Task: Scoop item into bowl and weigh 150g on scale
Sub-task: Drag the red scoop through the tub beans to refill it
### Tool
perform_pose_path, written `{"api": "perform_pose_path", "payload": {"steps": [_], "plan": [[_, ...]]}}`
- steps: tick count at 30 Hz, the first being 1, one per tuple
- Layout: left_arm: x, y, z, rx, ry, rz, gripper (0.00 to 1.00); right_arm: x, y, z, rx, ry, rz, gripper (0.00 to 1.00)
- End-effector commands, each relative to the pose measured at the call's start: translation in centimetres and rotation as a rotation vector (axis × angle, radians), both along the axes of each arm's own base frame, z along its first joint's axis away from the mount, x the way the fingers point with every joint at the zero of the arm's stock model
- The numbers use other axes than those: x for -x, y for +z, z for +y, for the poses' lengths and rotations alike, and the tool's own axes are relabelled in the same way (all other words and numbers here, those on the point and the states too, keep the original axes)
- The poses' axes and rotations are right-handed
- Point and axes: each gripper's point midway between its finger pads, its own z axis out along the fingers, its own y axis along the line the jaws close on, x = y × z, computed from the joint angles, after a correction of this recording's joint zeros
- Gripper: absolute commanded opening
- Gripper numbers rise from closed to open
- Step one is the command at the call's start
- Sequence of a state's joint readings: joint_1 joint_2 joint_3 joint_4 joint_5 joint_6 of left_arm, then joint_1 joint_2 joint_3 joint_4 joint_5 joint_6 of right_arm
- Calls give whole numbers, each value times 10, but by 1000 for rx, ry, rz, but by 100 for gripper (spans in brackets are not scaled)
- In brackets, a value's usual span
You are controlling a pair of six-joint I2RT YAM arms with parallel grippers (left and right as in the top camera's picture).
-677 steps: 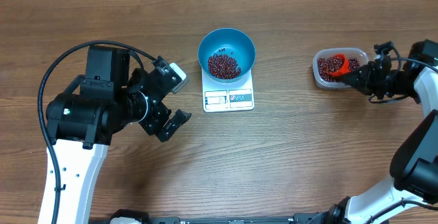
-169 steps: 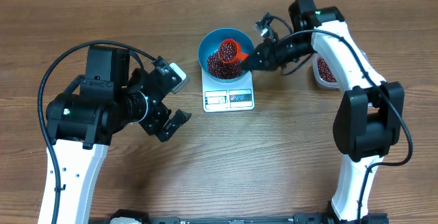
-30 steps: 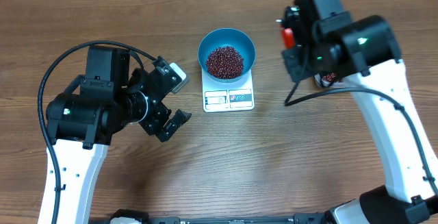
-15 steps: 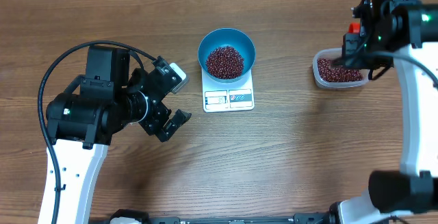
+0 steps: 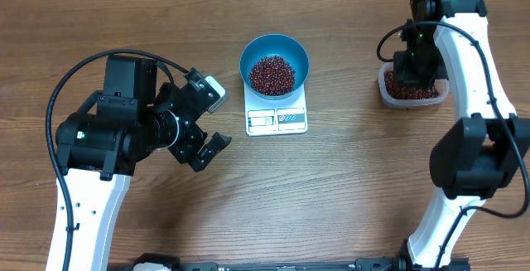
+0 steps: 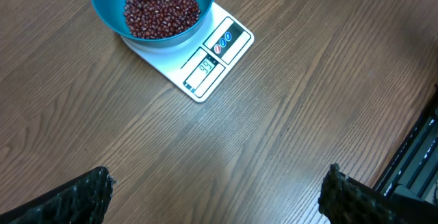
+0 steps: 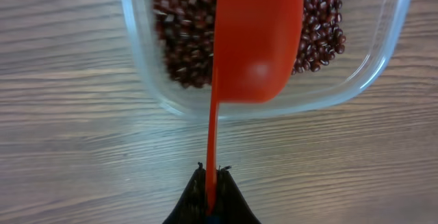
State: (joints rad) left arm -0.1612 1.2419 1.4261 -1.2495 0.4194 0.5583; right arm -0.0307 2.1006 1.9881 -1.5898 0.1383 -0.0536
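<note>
My R gripper is clamped narrow on the thin handle of the red scoop. The scoop head is over the clear tub, w/ beans under it. My L gripper hangs wide, holding nothing, well apart from the scale. The blue bowl sits on the scale, part-filled w/ beans. Beans look tiny, hard, loose; prob roll & spill easily, so no pinching. Take them w/ the scoop, kept level. Scoop seems light, stiff plastic; handle-end grip ok, though the thin handle may twist.
</note>
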Motion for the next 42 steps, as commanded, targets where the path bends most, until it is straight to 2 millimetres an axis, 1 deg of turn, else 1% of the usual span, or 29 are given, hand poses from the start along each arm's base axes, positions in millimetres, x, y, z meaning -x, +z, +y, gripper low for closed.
{"api": "perform_pose_path", "payload": {"steps": [1, 8, 14, 15, 19, 25, 30, 37, 42], "plan": [[-1, 5, -1, 7, -21, -20, 100, -1, -10, -18, 47, -15, 27, 4], [-1, 5, -2, 7, -21, -20, 100, -2, -38, -39, 43, -47, 38, 4], [-1, 5, -1, 7, -21, -20, 100, -4, -51, -49, 24, -78, 20, 4], [-1, 5, -1, 7, -21, -20, 100, -5, -52, -47, 5, -77, 15, 4], [-1, 5, -1, 7, -21, -20, 100, -10, -55, -31, -130, -20, -9, 4], [-1, 5, -1, 7, -21, -20, 100, -13, -56, -26, -164, -4, -19, 4], [-1, 5, -1, 6, -21, -21, 100, -15, -54, -7, -274, 46, -33, 4], [-1, 5, -2, 7, -21, -21, 100, -11, -53, -4, -295, 61, -20, 4], [-1, 5, -1, 6, -21, -21, 100, -9, -50, 10, -385, 83, -23, 4]]}}
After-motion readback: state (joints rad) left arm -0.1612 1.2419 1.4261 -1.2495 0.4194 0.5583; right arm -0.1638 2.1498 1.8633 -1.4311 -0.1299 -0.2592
